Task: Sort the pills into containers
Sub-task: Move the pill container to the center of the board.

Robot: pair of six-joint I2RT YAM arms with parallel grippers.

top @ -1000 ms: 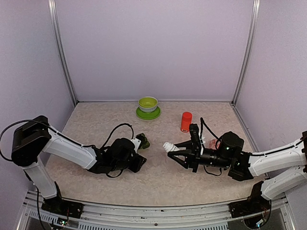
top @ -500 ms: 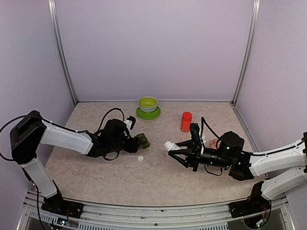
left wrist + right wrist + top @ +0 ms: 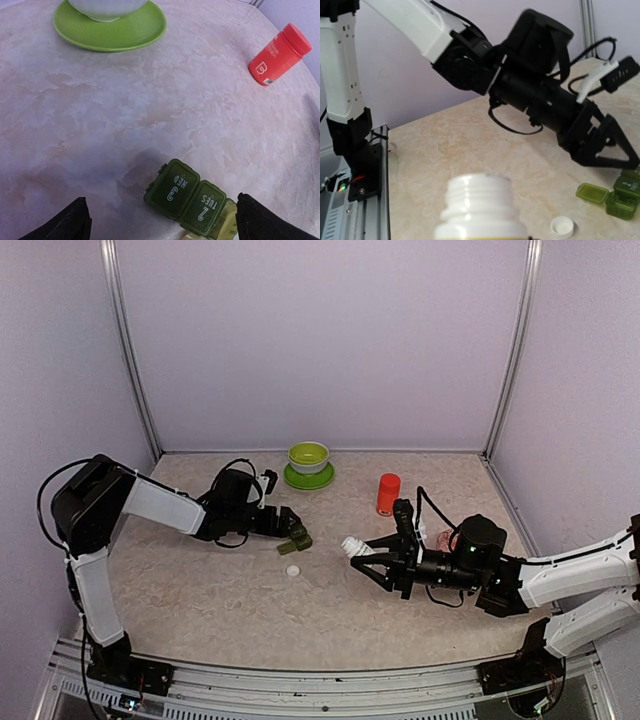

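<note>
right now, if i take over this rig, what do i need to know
Left tool: open, fingers either side of the green pill organizer, not gripping it.
Right tool: shut on the white bottle, which is uncapped.
The white cap lies on the table near the organizer. The red bottle stands capped further back.
Done: white bottle opened, one end lid of the organizer open.
Left: WED and TUES lids are closed, no pills seen out yet, all sorting remains.

Dark green containers (image 3: 192, 197), red bottle (image 3: 278, 54), white bottle (image 3: 480, 205), lime-green saucer (image 3: 137, 35) — mottled beige table (image 3: 90, 115).
</note>
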